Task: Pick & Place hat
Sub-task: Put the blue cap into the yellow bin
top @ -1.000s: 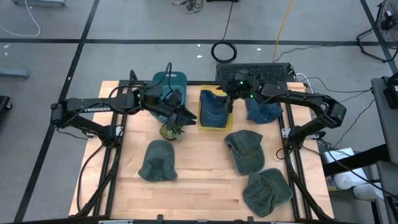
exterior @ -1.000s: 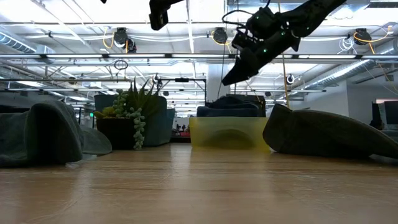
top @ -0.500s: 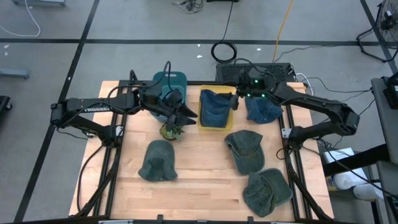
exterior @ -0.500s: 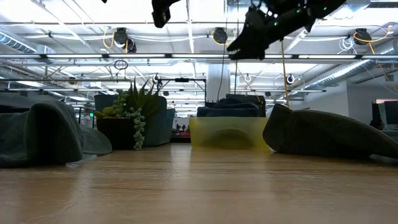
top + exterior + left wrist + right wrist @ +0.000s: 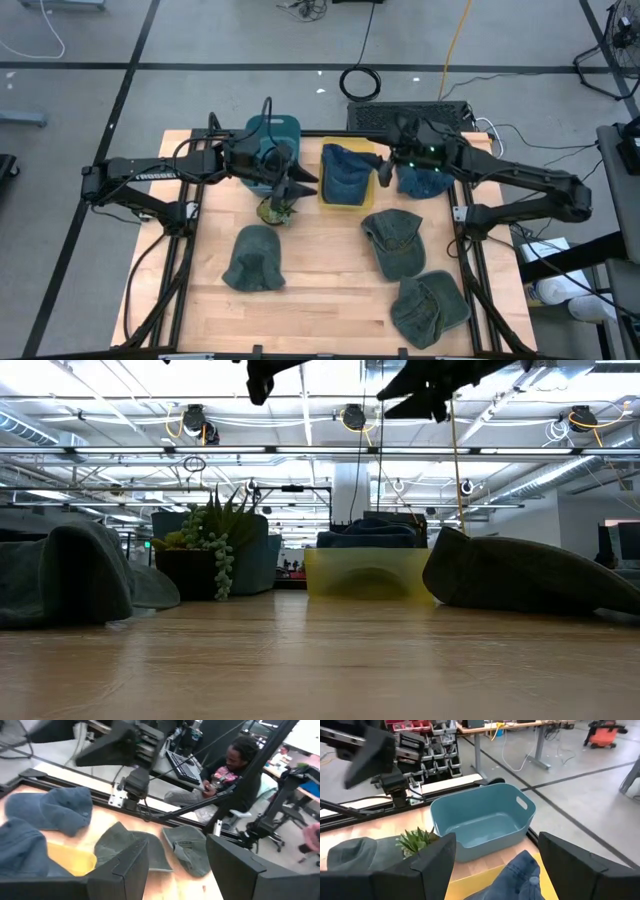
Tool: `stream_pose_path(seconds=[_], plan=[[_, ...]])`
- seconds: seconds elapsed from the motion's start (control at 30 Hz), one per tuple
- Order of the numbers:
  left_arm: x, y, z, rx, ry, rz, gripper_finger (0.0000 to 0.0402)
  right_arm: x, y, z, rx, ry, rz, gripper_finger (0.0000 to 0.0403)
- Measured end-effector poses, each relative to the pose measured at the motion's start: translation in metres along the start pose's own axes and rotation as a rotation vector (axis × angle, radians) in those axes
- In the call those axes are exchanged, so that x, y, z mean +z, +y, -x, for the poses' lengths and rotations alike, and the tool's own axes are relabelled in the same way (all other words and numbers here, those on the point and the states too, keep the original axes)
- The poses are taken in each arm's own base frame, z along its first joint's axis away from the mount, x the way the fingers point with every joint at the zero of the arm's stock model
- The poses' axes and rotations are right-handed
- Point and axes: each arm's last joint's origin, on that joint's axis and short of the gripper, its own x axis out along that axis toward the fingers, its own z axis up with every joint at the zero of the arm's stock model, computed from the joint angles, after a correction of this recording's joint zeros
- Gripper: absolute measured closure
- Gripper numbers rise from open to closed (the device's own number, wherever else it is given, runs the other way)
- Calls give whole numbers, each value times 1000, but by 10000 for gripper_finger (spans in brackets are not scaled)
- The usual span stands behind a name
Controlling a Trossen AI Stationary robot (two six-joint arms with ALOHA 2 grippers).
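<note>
A blue denim hat (image 5: pixel 345 172) lies crumpled in the yellow bin (image 5: pixel 329 199), and shows below my fingers in the right wrist view (image 5: pixel 516 874). A second blue hat (image 5: pixel 425 182) rests on the table right of the bin. My right gripper (image 5: pixel 384 170) hangs open in the air between the bin and that second hat, touching nothing. My left gripper (image 5: pixel 301 182) is open too, raised above the table between the plant (image 5: pixel 275 209) and the bin. In the low view both grippers show only at the top edge, the left gripper (image 5: pixel 262 374) and the right gripper (image 5: pixel 425 382).
A teal bin (image 5: pixel 272 135) stands at the far edge, left of the yellow bin. Three green hats lie on the table: one near left (image 5: pixel 253 257), one at centre right (image 5: pixel 395 240), one near right (image 5: pixel 430 307). A person (image 5: pixel 235 767) sits beyond the table.
My right gripper has risen from above the yellow bin's far right corner and drawn back toward the table's right edge, rising to the top edge of the low view. The blue hat stays in the bin. My left gripper has turned a little, staying in about the same place.
</note>
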Motion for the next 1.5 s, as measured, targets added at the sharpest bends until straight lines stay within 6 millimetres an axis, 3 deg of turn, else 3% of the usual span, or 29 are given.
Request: stream_pose_path(seconds=[0.43, 0.87, 1.5], plan=[[4, 5, 3, 238, -85, -70, 199, 3, 43, 23, 3, -53, 44, 131], [7, 5, 4, 259, -115, -77, 199, 1, 78, 37, -57, -104, 14, 131], [9, 4, 4, 249, -142, -72, 199, 1, 94, 46, -134, -148, 22, 131]])
